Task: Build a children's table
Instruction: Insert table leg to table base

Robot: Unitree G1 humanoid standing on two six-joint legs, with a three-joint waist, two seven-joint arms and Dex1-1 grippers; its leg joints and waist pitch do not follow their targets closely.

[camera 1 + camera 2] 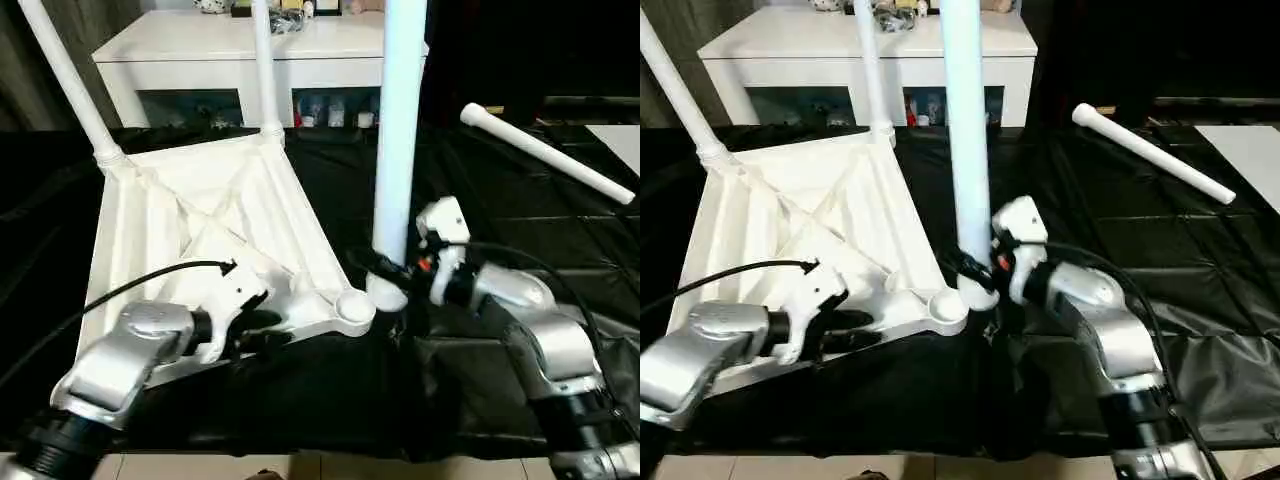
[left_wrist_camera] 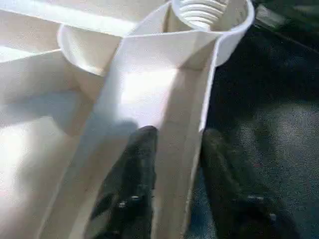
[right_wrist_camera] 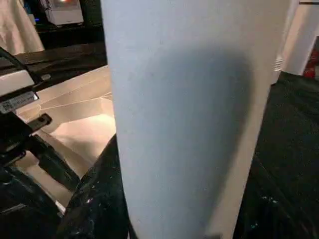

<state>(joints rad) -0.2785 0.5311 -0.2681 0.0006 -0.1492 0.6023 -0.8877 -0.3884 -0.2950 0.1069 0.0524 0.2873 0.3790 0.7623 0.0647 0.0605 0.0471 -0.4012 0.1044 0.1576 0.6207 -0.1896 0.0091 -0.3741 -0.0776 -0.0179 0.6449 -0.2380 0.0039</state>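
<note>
Now right gripper (image 1: 392, 270) clamps upright leg (image 1: 398, 150) just at 3 o'clock of empty socket (image 1: 352, 306), ready to seat; left gripper (image 1: 262, 330) pinches tabletop (image 1: 200, 215) rim, steadying it.

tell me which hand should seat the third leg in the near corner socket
Right. The right hand is shut on the upright leg, its lower end just beside the empty near corner socket. The left hand is clamped on the tabletop rim, steadying it.

The right gripper (image 1: 975, 268) grips an upright leg (image 1: 968, 140) beside the tabletop (image 1: 810, 220) corner socket (image 1: 945, 303). The left gripper (image 1: 845, 330) clamps the tabletop's near edge.
</note>
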